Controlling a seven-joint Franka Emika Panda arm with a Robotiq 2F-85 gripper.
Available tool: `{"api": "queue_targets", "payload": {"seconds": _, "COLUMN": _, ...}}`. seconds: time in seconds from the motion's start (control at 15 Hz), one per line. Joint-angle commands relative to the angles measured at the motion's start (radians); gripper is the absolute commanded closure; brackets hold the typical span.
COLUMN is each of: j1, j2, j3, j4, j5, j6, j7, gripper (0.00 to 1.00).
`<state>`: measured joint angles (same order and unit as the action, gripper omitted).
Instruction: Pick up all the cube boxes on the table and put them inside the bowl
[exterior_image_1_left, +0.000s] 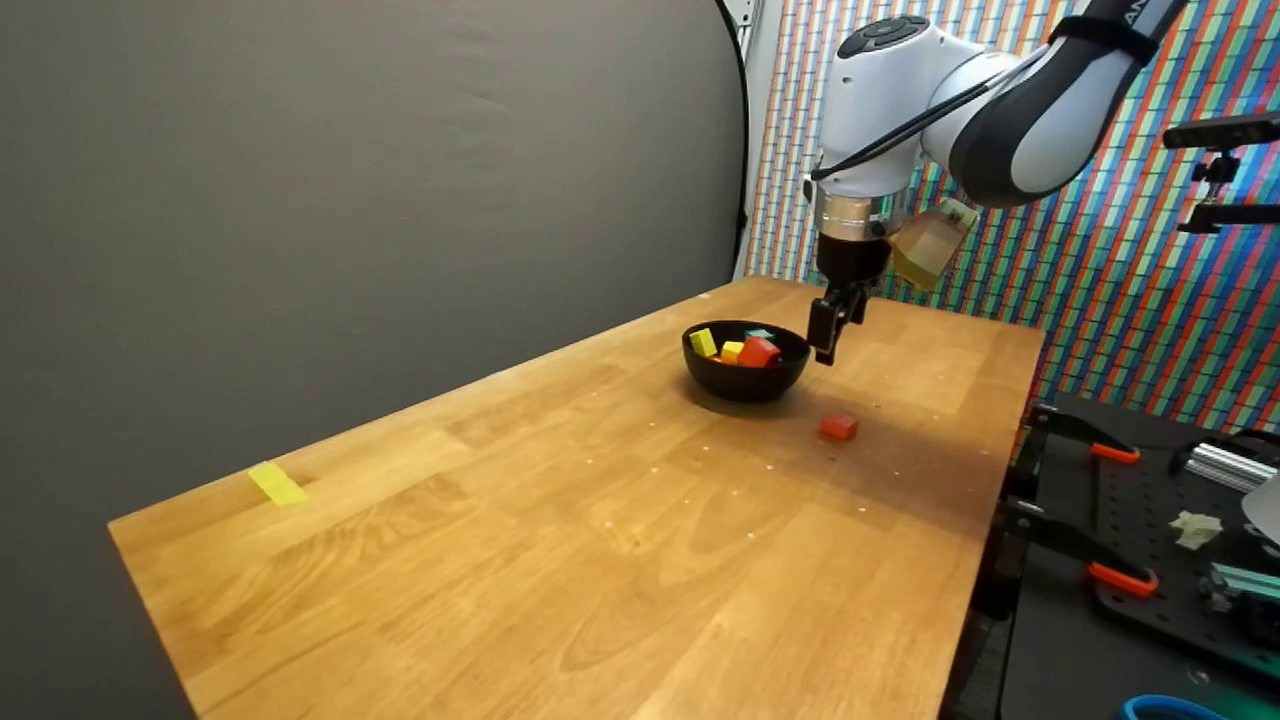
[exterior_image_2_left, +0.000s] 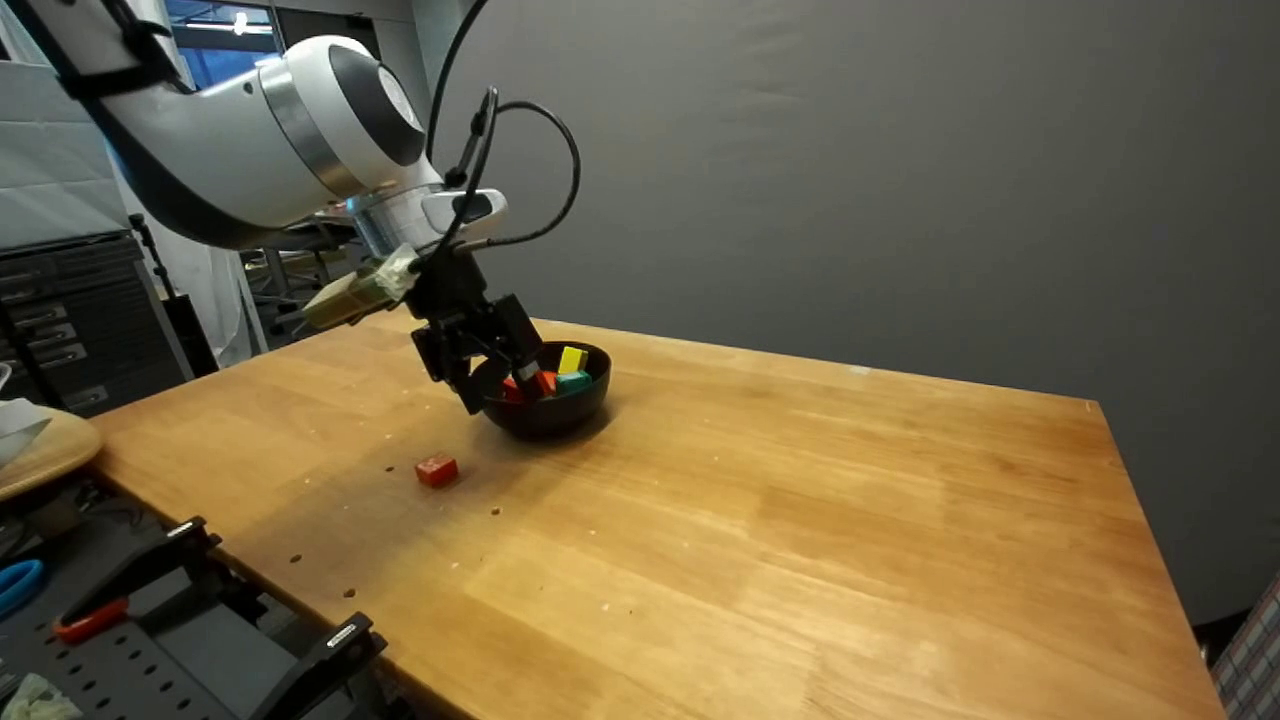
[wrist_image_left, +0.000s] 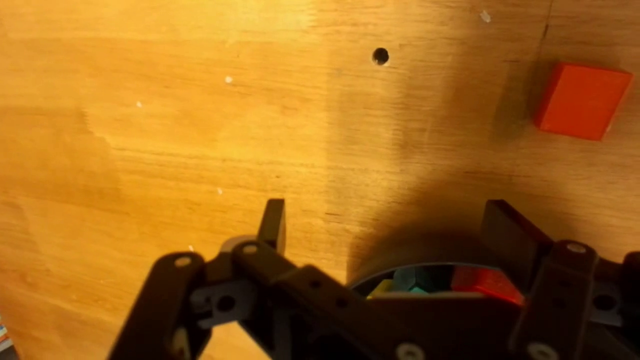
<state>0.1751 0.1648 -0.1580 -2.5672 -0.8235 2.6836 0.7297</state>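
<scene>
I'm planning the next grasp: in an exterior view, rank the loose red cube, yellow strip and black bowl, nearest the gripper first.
1. Black bowl, just picture-left of the gripper.
2. Loose red cube, picture-right of the bowl.
3. Yellow strip, far picture-left.

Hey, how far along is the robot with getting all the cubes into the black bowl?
Nearly finished, it seems. Done: yellow, green and red cubes lie in the black bowl, though overlap hides the exact count. In hand: nothing; the claw is open and empty near the bowl. Left: one loose red cube on the table, the only one visible outside the bowl.
</scene>
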Motion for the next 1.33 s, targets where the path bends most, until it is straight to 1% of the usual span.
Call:
{"api": "queue_targets", "payload": {"seconds": 0.0, "j1": -0.027, "j2": 0.011, "j3": 0.026, "j4": -0.019, "j5": 0.059, "j6": 0.135, "j7": -0.129, "gripper": 0.0}}
{"api": "queue_targets", "payload": {"seconds": 0.07, "j1": -0.026, "j2": -0.011, "j3": 0.03, "j4": -0.04, "j5": 0.056, "j6": 0.173, "j7": -0.133, "gripper": 0.0}}
{"api": "queue_targets", "payload": {"seconds": 0.27, "j1": -0.051, "j2": -0.049, "j3": 0.051, "j4": -0.122, "j5": 0.103, "j6": 0.353, "j7": -0.223, "gripper": 0.0}}
{"api": "queue_targets", "payload": {"seconds": 0.33, "j1": -0.067, "j2": -0.047, "j3": 0.069, "j4": -0.153, "j5": 0.138, "j6": 0.422, "j7": -0.26, "gripper": 0.0}}
{"api": "queue_targets", "payload": {"seconds": 0.47, "j1": -0.127, "j2": -0.016, "j3": 0.147, "j4": -0.218, "j5": 0.235, "j6": 0.547, "j7": -0.356, "gripper": 0.0}}
{"api": "queue_targets", "payload": {"seconds": 0.53, "j1": -0.062, "j2": -0.001, "j3": 0.083, "j4": -0.143, "j5": 0.162, "j6": 0.443, "j7": -0.263, "gripper": 0.0}}
{"api": "queue_targets", "payload": {"seconds": 0.67, "j1": -0.097, "j2": 0.002, "j3": 0.124, "j4": -0.193, "j5": 0.203, "j6": 0.505, "j7": -0.31, "gripper": 0.0}}
{"api": "queue_targets", "payload": {"seconds": 0.73, "j1": -0.121, "j2": 0.036, "j3": 0.155, "j4": -0.189, "j5": 0.219, "j6": 0.511, "j7": -0.323, "gripper": 0.0}}
{"api": "queue_targets", "payload": {"seconds": 0.93, "j1": -0.145, "j2": 0.067, "j3": 0.212, "j4": -0.18, "j5": 0.249, "j6": 0.412, "j7": -0.329, "gripper": 0.0}}
{"api": "queue_targets", "payload": {"seconds": 1.07, "j1": -0.184, "j2": 0.102, "j3": 0.28, "j4": -0.166, "j5": 0.299, "j6": 0.348, "j7": -0.352, "gripper": 0.0}}
{"api": "queue_targets", "payload": {"seconds": 1.2, "j1": -0.22, "j2": 0.129, "j3": 0.336, "j4": -0.145, "j5": 0.347, "j6": 0.312, "j7": -0.38, "gripper": 0.0}}
{"api": "queue_targets", "payload": {"seconds": 1.27, "j1": -0.234, "j2": 0.133, "j3": 0.354, "j4": -0.138, "j5": 0.365, "j6": 0.31, "j7": -0.385, "gripper": 0.0}}
